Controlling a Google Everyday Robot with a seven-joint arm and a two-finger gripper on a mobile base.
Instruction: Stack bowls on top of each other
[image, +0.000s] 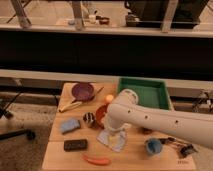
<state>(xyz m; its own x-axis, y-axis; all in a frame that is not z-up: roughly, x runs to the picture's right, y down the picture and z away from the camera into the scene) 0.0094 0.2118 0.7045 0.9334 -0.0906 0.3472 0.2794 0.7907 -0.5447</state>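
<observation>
The dull purple bowl (82, 91) sits upright at the table's back left. The glossy red-orange bowl (101, 116) sits near the table's middle, and my white arm covers its right part. My gripper (114, 136) hangs at the end of that arm, just in front of and right of the red-orange bowl, low over the table. A pale object lies under it, and I cannot tell what it is. The two bowls stand apart, with nothing in either that I can see.
A green rectangular tray (145, 92) stands at the back right. A banana (70, 105), an orange ball (109, 98), a dark ball (89, 118), a blue sponge (70, 125), a black block (75, 145), a red-orange vegetable (97, 160) and a blue cup (153, 146) lie around the wooden table (135, 159).
</observation>
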